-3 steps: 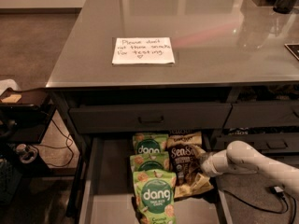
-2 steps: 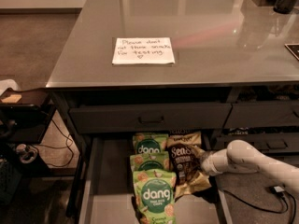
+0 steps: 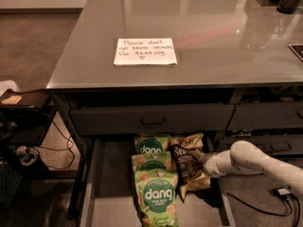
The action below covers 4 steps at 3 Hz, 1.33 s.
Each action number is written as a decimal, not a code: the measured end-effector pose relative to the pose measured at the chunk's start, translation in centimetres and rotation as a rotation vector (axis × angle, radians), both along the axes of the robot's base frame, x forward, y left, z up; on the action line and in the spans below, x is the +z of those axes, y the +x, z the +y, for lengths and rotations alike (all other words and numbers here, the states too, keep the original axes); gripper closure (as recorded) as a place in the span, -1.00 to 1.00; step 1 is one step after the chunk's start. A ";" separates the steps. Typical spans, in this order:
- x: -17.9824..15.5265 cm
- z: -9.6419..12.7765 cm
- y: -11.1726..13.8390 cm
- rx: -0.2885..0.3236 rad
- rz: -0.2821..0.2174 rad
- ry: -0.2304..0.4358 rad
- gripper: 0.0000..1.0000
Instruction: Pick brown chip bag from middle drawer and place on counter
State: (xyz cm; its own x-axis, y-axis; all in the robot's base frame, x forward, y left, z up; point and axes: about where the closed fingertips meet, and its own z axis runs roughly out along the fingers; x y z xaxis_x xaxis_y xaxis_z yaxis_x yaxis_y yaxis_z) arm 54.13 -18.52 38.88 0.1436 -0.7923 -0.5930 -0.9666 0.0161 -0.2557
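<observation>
The grey worktop point(image 3: 213, 56) fills the upper frame and carries a note point(image 3: 145, 51) that reads roughly "Please don't eat these snacks, for testing". At lower centre the drawer point(image 3: 111, 183) stands pulled out for access. In it, 3 green "dang" bags point(image 3: 158, 195) lie in a column, with the brown bag point(image 3: 185, 162), lettered "Sea", just to their right. The pincer point(image 3: 202, 164) meets that bag's right edge, probably to grasp it. Whether it grips cannot be told.
</observation>
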 end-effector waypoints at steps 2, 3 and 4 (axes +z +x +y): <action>5.1 -2.6 -3.4 -0.104 -0.049 -0.096 1.00; 8.2 -3.2 -5.6 -0.130 -0.068 -0.129 1.00; 12.3 -3.4 -7.6 -0.140 -0.093 -0.153 1.00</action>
State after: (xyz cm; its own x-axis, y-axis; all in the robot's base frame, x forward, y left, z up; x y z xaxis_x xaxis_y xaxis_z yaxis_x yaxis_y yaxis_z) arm 46.50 -21.93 51.17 0.0739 -0.8881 -0.4537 -0.9299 0.1030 -0.3530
